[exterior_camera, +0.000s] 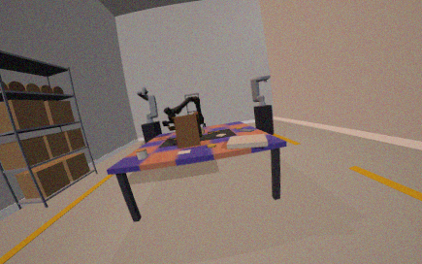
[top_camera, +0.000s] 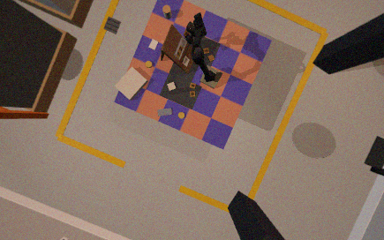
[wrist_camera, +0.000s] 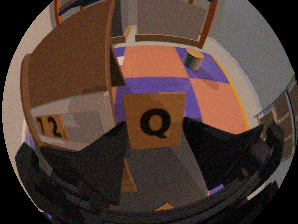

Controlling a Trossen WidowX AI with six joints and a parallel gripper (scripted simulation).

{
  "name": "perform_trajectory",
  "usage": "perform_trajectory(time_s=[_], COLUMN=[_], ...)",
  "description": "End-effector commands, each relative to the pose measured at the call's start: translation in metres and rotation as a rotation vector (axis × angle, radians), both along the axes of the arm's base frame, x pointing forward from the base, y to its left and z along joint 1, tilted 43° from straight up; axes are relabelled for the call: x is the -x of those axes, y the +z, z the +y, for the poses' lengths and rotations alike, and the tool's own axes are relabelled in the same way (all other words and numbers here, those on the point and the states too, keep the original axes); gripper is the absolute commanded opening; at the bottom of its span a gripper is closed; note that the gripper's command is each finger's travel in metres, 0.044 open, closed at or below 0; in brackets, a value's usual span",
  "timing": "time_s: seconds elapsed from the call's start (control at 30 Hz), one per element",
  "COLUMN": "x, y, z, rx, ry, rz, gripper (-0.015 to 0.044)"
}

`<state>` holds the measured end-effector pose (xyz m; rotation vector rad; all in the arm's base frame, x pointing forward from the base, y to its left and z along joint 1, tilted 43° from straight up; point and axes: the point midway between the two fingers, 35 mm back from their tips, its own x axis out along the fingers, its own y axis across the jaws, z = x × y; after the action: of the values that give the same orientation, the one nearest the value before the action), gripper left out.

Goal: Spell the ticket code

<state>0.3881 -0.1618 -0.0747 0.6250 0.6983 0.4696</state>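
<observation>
My gripper [wrist_camera: 154, 123] [top_camera: 189, 34] is shut on a wooden tile [wrist_camera: 155, 107] marked Q, which stands upright between the fingers. The tile is beside the right end of the pale rail [wrist_camera: 90, 117] [top_camera: 178, 49] on the brown board [wrist_camera: 70, 60] [top_camera: 170, 39] [exterior_camera: 187, 130], apart from it. In the wrist view the rail holds wooden tile faces [wrist_camera: 51, 127] reading 1 and 2 at its left. A white card [top_camera: 185, 61] is by the board's lower end; its print is unreadable. Loose tiles [top_camera: 206, 50] [top_camera: 211, 57] [top_camera: 192, 86] [top_camera: 192, 93] lie on the dark mat [top_camera: 179, 94].
A cylinder [top_camera: 167, 11] [wrist_camera: 193, 59] [exterior_camera: 142, 154] stands near the counter's edge beyond the board. A pale box [top_camera: 131, 83] [exterior_camera: 247, 142], yellow discs [top_camera: 148, 64] [top_camera: 181, 115], a grey block [top_camera: 165, 112] and white pieces [top_camera: 153, 44] [top_camera: 171, 86] lie around the board and mat.
</observation>
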Motion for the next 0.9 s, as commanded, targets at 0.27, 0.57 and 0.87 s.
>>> perform_trajectory(time_s=[0.27, 0.57, 0.87], x=[0.002, 0.003, 0.003], y=[0.003, 0.006, 0.009], z=[0.006, 0.01, 0.013], rx=[-0.002, -0.002, -0.003], ry=[-0.001, -0.001, -0.001], rz=[0.008, 0.008, 0.008], gripper=[0.0, 0.0, 0.0])
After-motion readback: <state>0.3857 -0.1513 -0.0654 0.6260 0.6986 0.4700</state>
